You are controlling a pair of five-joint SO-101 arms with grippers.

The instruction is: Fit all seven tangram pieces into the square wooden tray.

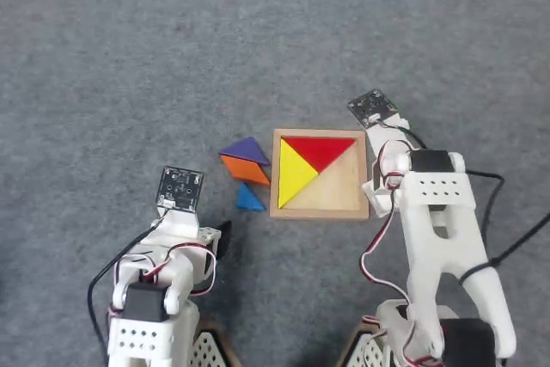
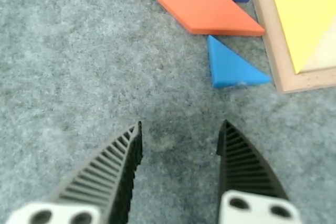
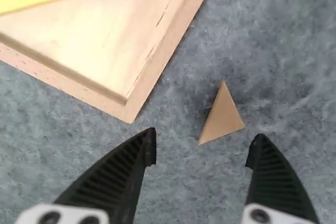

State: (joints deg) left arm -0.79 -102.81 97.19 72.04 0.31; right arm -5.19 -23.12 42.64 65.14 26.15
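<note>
The square wooden tray [image 1: 347, 191] holds a red triangle [image 1: 320, 149] and a yellow triangle [image 1: 295, 171]; the rest of its floor is bare wood. Just outside its left edge lie a purple triangle [image 1: 247, 149], an orange parallelogram [image 1: 247, 169] and a small blue triangle [image 1: 249, 198]. My left gripper [image 2: 182, 129] hangs open over the carpet a short way from the blue triangle [image 2: 231, 66]. My right gripper [image 3: 205, 137] is open beside the tray's corner [image 3: 131, 106], and a small tan wooden triangle [image 3: 221, 115] lies on the carpet just beyond the gap between its fingers.
Grey carpet covers the table on all sides. The left arm [image 1: 176, 238] stands at the front left and the right arm [image 1: 434, 204] at the front right, next to the tray's right side. Cables trail from both arms.
</note>
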